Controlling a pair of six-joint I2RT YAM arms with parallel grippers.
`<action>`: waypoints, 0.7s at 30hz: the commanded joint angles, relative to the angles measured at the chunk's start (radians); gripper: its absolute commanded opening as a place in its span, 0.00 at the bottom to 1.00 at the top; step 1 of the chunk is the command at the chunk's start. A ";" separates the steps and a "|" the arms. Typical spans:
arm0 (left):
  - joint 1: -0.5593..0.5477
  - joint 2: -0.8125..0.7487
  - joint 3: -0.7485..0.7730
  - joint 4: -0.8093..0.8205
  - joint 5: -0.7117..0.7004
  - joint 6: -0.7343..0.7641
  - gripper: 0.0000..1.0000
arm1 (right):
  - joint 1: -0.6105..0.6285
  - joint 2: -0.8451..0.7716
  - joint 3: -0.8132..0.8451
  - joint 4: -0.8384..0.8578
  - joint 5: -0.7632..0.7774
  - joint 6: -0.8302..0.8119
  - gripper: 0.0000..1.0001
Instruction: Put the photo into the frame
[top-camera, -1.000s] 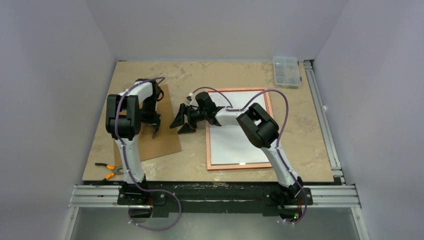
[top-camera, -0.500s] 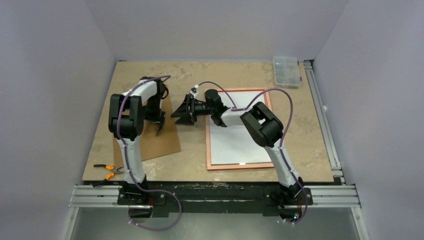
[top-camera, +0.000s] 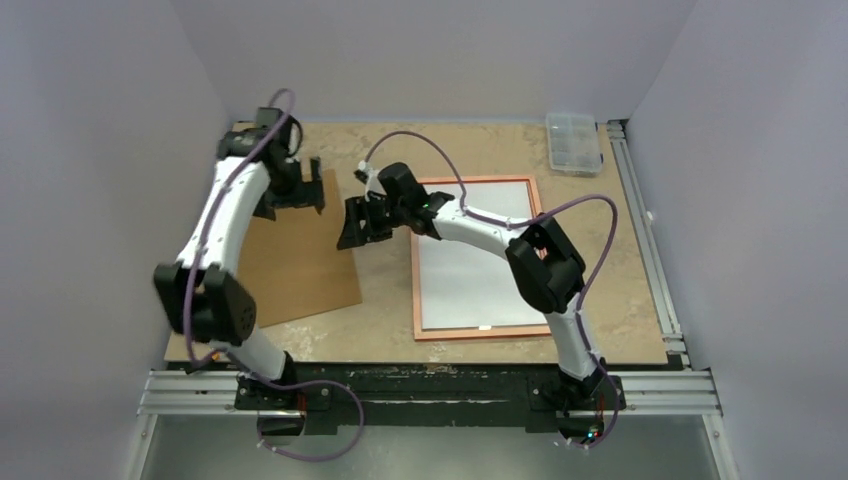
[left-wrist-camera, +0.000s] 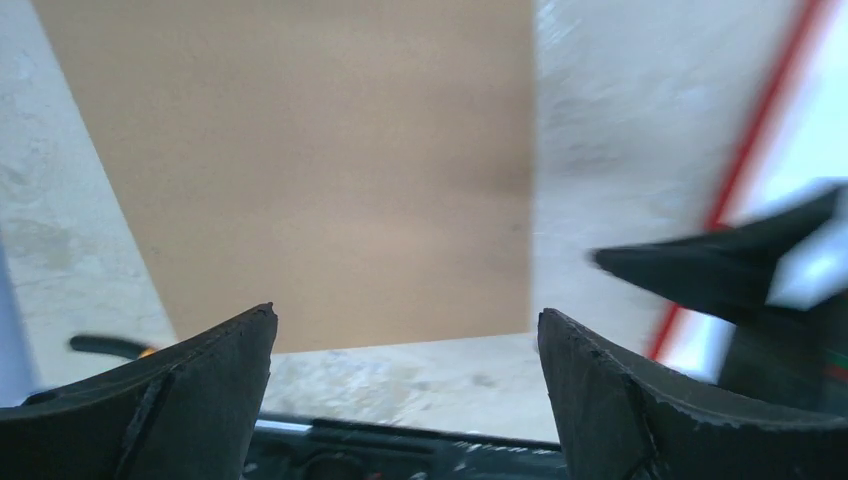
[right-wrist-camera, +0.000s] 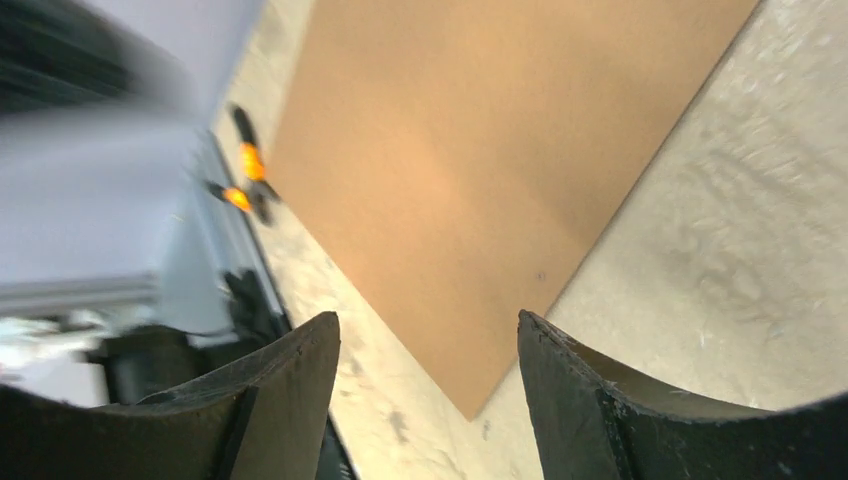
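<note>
The frame (top-camera: 415, 272) lies flat right of centre, its copper-brown rim up; in the left wrist view its edge (left-wrist-camera: 742, 150) shows red. Inside it lies the photo (top-camera: 480, 285), plain white side up, so its picture side is hidden. My left gripper (top-camera: 296, 190) hovers over the far edge of the brown backing board (top-camera: 300, 262), open and empty (left-wrist-camera: 407, 325). My right gripper (top-camera: 356, 224) hangs between board and frame, off the frame's far left corner. It is open with nothing between its fingers (right-wrist-camera: 428, 325), beside the middle of the board's right edge.
A clear plastic box (top-camera: 573, 143) sits at the far right corner. Orange-handled pliers (right-wrist-camera: 243, 170) lie near the table's front left edge. A metal rail (top-camera: 640, 230) runs along the right side. Grey walls close in on three sides.
My left arm has stretched out toward the far left, carrying its gripper from mid-board to the board's far edge, and its jaws have opened wider. My right gripper drifted slightly left and farther away.
</note>
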 joint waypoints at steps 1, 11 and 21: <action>0.146 -0.382 -0.092 0.104 0.238 -0.167 1.00 | 0.122 -0.016 0.049 -0.288 0.256 -0.339 0.65; 0.239 -0.829 -0.209 0.288 0.363 -0.444 1.00 | 0.372 0.004 0.045 -0.255 0.601 -0.582 0.74; 0.239 -0.873 -0.215 0.344 0.482 -0.495 1.00 | 0.499 0.092 0.111 -0.208 0.847 -0.692 0.76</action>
